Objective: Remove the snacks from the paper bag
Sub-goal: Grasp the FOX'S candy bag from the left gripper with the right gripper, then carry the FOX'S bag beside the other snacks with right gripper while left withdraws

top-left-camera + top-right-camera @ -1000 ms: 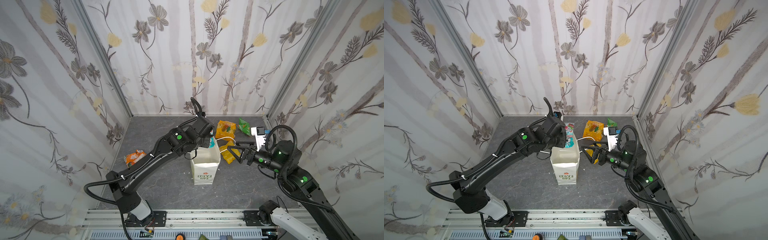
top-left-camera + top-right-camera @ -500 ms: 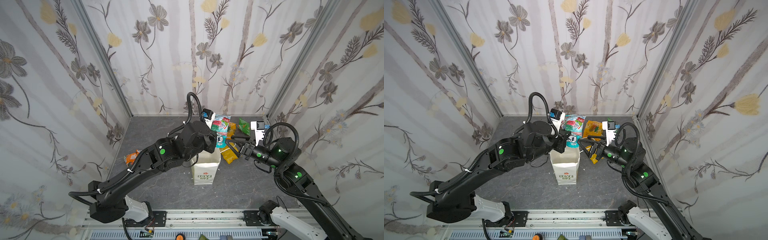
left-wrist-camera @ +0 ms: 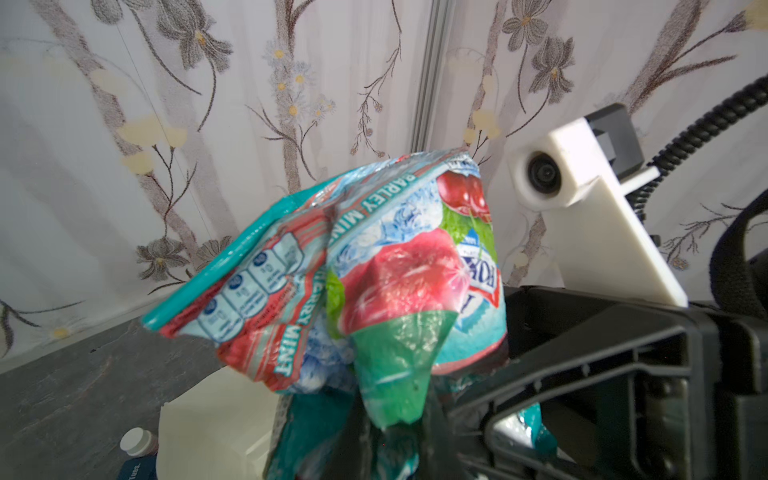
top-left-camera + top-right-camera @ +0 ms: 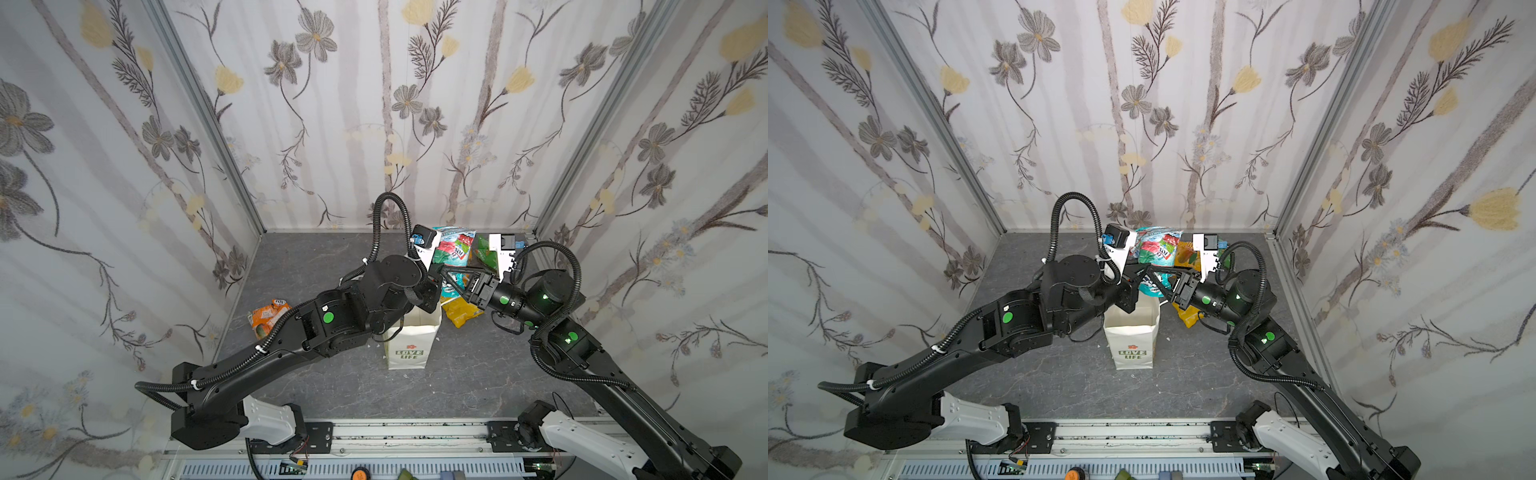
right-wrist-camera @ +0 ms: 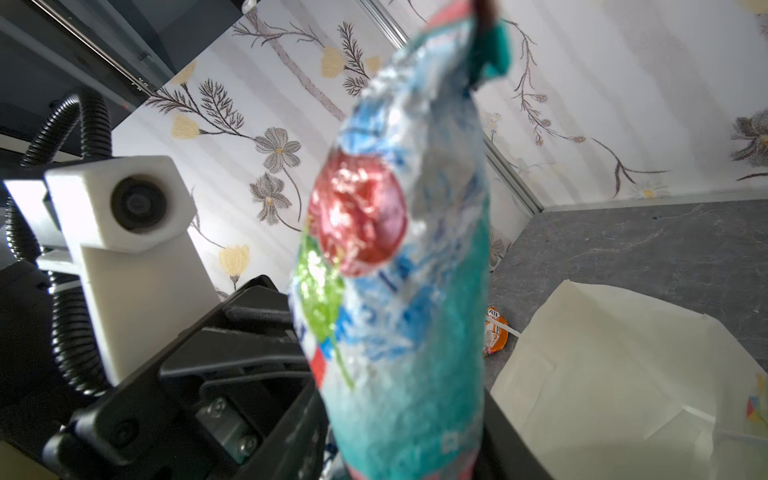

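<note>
Bright, even light; right wrist view's teal packet (image 5: pixel 399 249) is blurred, glossy.

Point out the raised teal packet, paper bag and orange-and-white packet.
teal packet (image 4: pixel 451 249): in a top view, printed front.
paper bag (image 4: pixel 409 338): in a top view, front wall.
orange-and-white packet (image 4: pixel 269 314): in a top view, middle.

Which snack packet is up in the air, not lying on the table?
The teal glossy cherry-print packet, up above the white paper bag; the yellow packet and green packet lie on the table.
</note>
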Tool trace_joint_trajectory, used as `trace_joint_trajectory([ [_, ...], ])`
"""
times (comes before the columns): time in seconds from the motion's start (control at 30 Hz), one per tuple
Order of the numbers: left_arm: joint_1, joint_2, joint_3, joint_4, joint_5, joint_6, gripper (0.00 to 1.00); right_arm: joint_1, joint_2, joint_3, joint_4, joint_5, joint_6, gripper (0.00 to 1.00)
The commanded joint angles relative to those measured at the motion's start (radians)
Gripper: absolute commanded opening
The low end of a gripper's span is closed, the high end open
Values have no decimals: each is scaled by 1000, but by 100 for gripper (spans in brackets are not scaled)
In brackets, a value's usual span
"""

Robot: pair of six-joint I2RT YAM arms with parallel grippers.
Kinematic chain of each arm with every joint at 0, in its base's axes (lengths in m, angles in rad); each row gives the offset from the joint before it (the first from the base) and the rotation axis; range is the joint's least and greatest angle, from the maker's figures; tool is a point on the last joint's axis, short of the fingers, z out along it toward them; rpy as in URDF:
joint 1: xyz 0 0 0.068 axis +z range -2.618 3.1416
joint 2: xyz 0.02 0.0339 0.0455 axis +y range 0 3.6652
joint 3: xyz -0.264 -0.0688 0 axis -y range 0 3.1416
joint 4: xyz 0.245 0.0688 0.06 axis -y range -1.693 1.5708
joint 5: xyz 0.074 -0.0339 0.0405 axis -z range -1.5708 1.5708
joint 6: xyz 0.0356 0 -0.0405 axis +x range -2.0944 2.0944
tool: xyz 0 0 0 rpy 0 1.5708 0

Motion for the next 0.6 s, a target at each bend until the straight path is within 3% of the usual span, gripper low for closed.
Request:
trace_joint_trajectory([
  [0.0,-1,-12,-1,86,-40,12,0,1,0,-2,61,22,17,33],
  [0.1,0,-20,-7,85,-39,12,6,2,-11,-4,61,45,12,14],
  [0.23,-1,-43,-20,94,-41,13,24,1,-16,-2,57,58,1,1],
  [0.3,0,-61,-32,102,-40,15,36,1,-14,6,51,59,-9,0],
  [0.57,-1,-163,-104,127,-68,58,61,-50,-4,61,-17,113,-49,0],
])
